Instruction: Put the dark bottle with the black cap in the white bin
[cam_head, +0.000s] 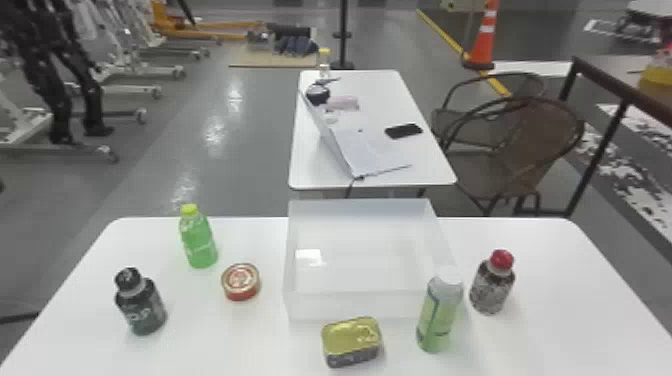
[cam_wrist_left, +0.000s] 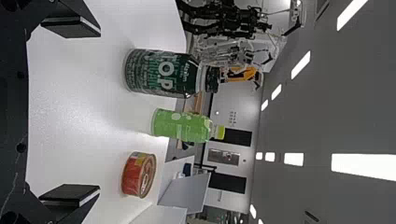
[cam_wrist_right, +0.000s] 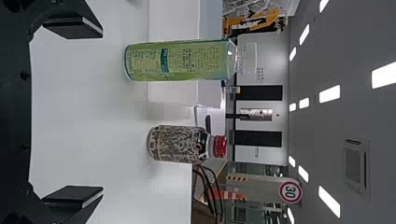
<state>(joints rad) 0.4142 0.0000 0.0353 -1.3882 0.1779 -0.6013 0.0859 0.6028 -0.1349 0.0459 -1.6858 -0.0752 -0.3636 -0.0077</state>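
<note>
The left end effector (cam_wrist_left: 100, 111) gapes empty, likely to admit the black-capped dark bottle (cam_head: 142, 309) left of the white bin (cam_head: 345, 306); the right end effector (cam_wrist_right: 102, 112), equally wide, seems spare.

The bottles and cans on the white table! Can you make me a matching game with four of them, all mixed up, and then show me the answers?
Things:
1. dark bottle
2. round can
3. gold tin
4. speckled bottle

Clues:
A. has a red cap
B. stands farthest left in the head view
C. sits just in front of the white bin
D. has red sides and no cap

Right pairs: 1-B, 2-D, 3-C, 4-A
</note>
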